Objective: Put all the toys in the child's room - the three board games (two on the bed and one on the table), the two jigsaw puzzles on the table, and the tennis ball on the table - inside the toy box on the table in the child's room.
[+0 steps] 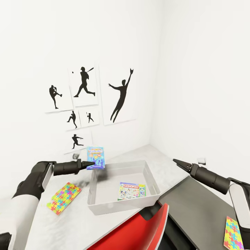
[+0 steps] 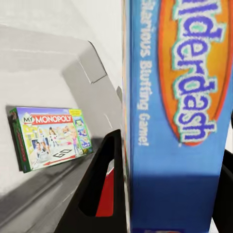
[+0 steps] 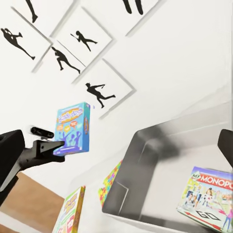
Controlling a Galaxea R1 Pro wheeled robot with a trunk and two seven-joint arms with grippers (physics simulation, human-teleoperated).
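The open grey plastic toy box [image 1: 104, 187] sits on the pale grey table [image 1: 139, 152], and everything here is placed against it; inside it, flat on its floor toward the near right corner, lies 1 green Monopoly board game box [image 1: 131, 191]; the left gripper [image 1: 91, 163] is clenched on the lower edge of 1 blue board game box with an orange oval on its cover [image 1: 95, 157], holding it upright in the air above the toy box's far left corner, clear of the rim; from the left wrist camera that blue box [image 2: 179, 111] stands between the dark fingers [image 2: 99, 189], with the Monopoly box [image 2: 48, 138] lying below in the bin; on the table just left of the toy box lies 1 flat multicoloured jigsaw puzzle [image 1: 64, 198], apart from its wall; the right gripper [image 1: 177, 162] hangs in the air to the right of the toy box, pointed toward it and carrying nothing, its fingers wide open; a 2nd multicoloured jigsaw puzzle [image 1: 233, 233] lies well to the right of the toy box; a red chair back [image 1: 139, 231] stands just in front of it; black baseball silhouette pictures [image 1: 86, 100] hang on the white wall behind it.
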